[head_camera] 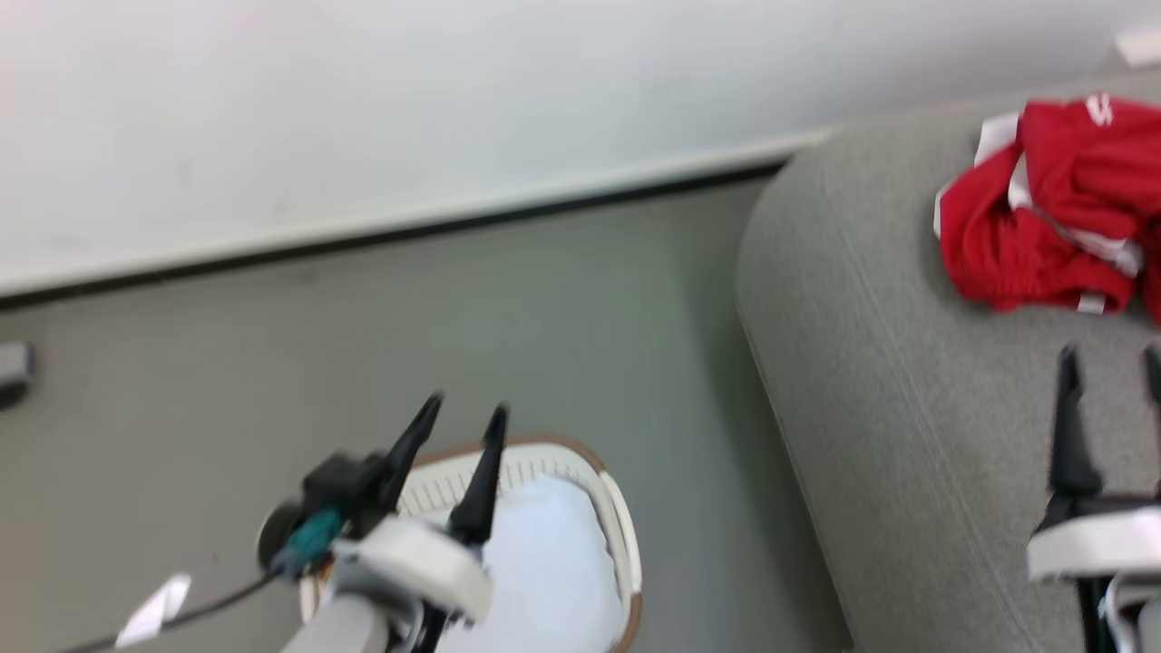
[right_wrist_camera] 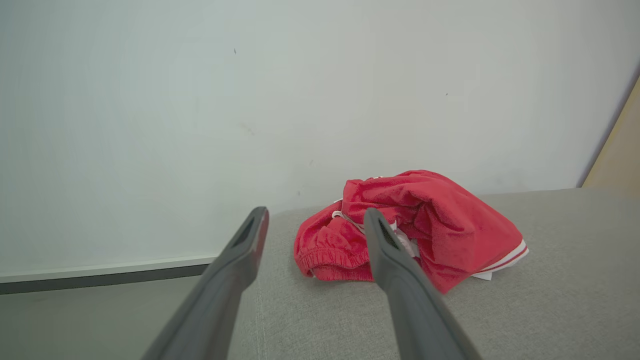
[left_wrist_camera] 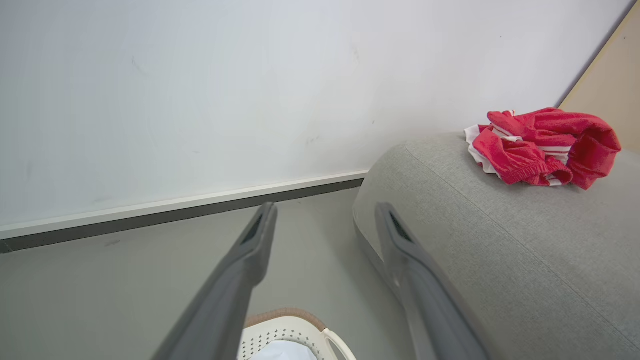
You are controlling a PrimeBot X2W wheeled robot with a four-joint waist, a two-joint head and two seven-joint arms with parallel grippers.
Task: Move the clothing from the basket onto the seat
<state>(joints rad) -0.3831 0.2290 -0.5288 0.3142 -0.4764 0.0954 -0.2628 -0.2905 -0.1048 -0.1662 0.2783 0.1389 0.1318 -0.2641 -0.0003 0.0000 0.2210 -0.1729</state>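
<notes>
The red clothing [head_camera: 1043,209] with white trim lies crumpled on the grey seat [head_camera: 871,363] at the upper right; the same clothing [right_wrist_camera: 415,235] rests on the seat [right_wrist_camera: 550,300] just beyond my right gripper [right_wrist_camera: 315,220], which is open and holds nothing. In the head view my right gripper [head_camera: 1111,363] hovers over the seat, short of the garment. My left gripper [head_camera: 467,413] is open above the cream basket [head_camera: 626,526], whose brown rim shows. From the left wrist, the left gripper [left_wrist_camera: 325,212] points ahead toward the wall, with the clothing [left_wrist_camera: 545,147] and basket [left_wrist_camera: 280,332] in sight.
A pale bluish-white pad [head_camera: 544,562] lies inside the basket. Grey floor [head_camera: 453,326] runs between basket and seat, bounded by a white wall [head_camera: 363,109] with a dark-edged skirting. A tan panel [right_wrist_camera: 620,150] stands at the far right.
</notes>
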